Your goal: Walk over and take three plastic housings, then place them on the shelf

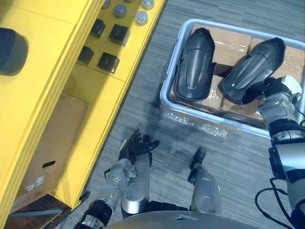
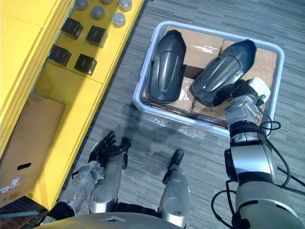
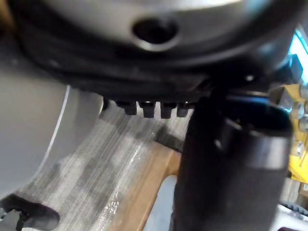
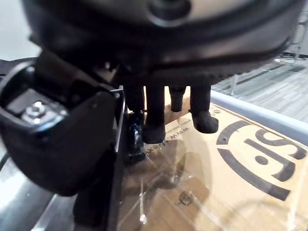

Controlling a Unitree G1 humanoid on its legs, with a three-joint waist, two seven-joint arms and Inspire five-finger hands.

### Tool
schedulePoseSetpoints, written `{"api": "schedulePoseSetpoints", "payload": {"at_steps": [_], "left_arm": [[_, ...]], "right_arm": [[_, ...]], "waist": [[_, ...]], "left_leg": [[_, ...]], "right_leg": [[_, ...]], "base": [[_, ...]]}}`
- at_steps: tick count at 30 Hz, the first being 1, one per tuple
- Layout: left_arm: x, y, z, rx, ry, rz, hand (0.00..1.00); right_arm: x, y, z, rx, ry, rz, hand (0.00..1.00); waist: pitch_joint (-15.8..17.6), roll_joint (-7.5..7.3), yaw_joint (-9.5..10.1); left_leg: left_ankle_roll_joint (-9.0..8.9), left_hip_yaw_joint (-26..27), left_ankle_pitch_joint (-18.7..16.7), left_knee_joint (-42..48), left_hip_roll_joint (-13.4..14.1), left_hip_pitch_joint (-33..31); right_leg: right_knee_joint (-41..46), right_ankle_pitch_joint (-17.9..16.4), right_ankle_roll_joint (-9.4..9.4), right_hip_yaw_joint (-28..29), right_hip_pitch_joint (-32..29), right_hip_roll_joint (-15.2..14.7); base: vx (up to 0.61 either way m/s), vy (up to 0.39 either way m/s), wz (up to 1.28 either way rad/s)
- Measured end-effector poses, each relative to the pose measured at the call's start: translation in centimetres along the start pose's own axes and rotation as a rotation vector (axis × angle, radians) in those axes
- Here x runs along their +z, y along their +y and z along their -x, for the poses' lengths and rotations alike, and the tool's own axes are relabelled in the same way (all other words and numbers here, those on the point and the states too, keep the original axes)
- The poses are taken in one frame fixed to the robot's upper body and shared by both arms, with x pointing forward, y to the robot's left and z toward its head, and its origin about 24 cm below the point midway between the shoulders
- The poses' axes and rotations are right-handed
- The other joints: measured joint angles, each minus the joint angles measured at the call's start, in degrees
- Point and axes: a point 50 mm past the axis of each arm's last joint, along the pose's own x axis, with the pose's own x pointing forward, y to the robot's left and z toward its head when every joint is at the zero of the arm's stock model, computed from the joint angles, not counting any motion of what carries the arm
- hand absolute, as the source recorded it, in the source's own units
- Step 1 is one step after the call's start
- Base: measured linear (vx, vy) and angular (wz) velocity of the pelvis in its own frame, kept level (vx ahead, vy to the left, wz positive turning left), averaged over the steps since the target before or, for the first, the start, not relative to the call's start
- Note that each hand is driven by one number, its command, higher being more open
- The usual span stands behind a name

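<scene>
**Two dark housings lay in a floor bin, right hand at the end of one**

Two dark plastic housings lay side by side in a pale bin (image 2: 181, 117) on the grey carpet floor (image 1: 143, 95). Both were long, rounded shells with their domed backs up. The left housing (image 1: 194, 64) lay nearly straight along the bin's left side. The right housing (image 1: 252, 69) lay slanted, its far end towards the bin's far right corner. Both rested on taped cardboard (image 2: 205, 40) that lined the bin.

The right hand (image 2: 240, 93) reached into the bin at the near end of the right housing. In the right wrist view its fingers (image 4: 154, 115) hung almost straight above the taped cardboard, apart from the thumb and closed on the housing's edge.

The left hand (image 1: 138, 145) hung low, well apart from the bin, between it and the shelf, with its fingers spread and relaxed and holding nothing.

A yellow shelf (image 1: 52, 52) stood to the robot's left. On one level sat black blocks (image 1: 108, 62), with grey round caps (image 1: 141, 17) beyond them. A cardboard box (image 1: 57, 138) sat on a lower level. A strip of clear plastic wrap (image 1: 200, 121) lay on the floor just beside the bin's near edge
</scene>
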Motion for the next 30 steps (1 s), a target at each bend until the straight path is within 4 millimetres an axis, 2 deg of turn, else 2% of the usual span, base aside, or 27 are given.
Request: {"api": "schedulePoseSetpoints", "payload": {"at_steps": [7,13,15,19,21,23,25,27,30], "left_arm": [[0.0,0.2,-0.2,0.030,0.036,-0.016,1.00],[0.4,0.5,0.1,0.028,0.028,-0.033,1.00],[1.4,0.0,0.4,0.007,-0.018,-0.028,1.00],[5.2,-1.7,1.2,-0.043,-0.171,-0.067,1.00],[7.6,-2.4,1.4,-0.071,-0.257,-0.099,1.00],[9.0,-2.7,1.4,-0.089,-0.309,-0.125,1.00],[9.9,-3.0,1.1,-0.094,-0.333,-0.168,1.00],[10.5,-3.3,0.8,-0.097,-0.338,-0.211,1.00],[11.6,-3.4,0.4,-0.099,-0.347,-0.234,1.00]], "right_arm": [[0.7,1.7,1.0,-0.007,-0.147,0.056,0.00],[0.5,3.8,2.6,0.012,-0.210,0.043,0.00],[0.3,4.0,3.3,-0.008,-0.238,0.021,0.00],[0.7,3.7,5.0,-0.058,-0.318,-0.043,0.00],[0.6,4.6,6.2,-0.068,-0.335,-0.059,0.00],[0.7,5.6,6.9,-0.045,-0.330,-0.096,0.00],[0.4,6.2,7.2,-0.030,-0.315,-0.107,0.00],[-0.1,7.1,7.7,-0.009,-0.305,-0.095,0.00],[0.0,7.0,7.7,-0.033,-0.325,-0.047,0.00]], "waist": [[0.11,-0.32,-1.21],[0.07,-2.67,-1.32],[0.10,-3.46,-1.51],[0.00,-4.66,-2.86],[-0.65,-5.55,-3.56],[-1.96,-6.54,-4.46],[-2.59,-6.91,-4.80],[-4.74,-7.12,-5.14],[-6.31,-6.94,-6.28]], "left_leg": [[-0.01,1.38,-0.12,-0.18,1.13,1.11],[-0.64,1.73,0.99,-3.11,1.59,3.40],[-0.71,1.75,1.81,-4.33,1.55,4.48],[-1.10,2.01,2.89,-7.37,1.55,8.08],[-1.12,2.75,3.25,-9.07,1.58,10.49],[-1.13,3.32,3.57,-10.17,1.57,11.30],[-1.14,3.82,3.60,-10.76,1.58,12.61],[-1.17,4.85,3.62,-12.03,1.57,14.33],[-1.19,5.08,3.64,-12.43,1.57,15.37]], "right_leg": [[-0.09,0.38,-0.34,1.33,0.12,0.80],[-1.56,0.80,-0.92,1.18,1.65,1.40],[-2.10,0.87,-1.01,1.00,2.46,1.44],[-2.91,0.86,-1.02,1.00,4.91,1.57],[-3.44,0.82,-1.06,1.28,6.44,1.59],[-4.06,0.82,-1.07,1.45,6.82,1.58],[-4.26,0.83,-1.08,1.84,7.63,1.59],[-5.00,0.85,-1.04,2.69,8.40,1.59],[-5.18,0.86,-1.03,2.89,9.14,1.62]], "base": [[0.01,-0.005,-0.12],[-0.01,-0.016,-0.01],[0.03,-0.031,0.05],[0.04,-0.028,0.00],[0.03,-0.023,-0.09],[0.02,-0.009,-0.09],[0.03,-0.002,-0.12],[0.04,0.005,-0.19],[0.02,0.001,-0.05]]}}
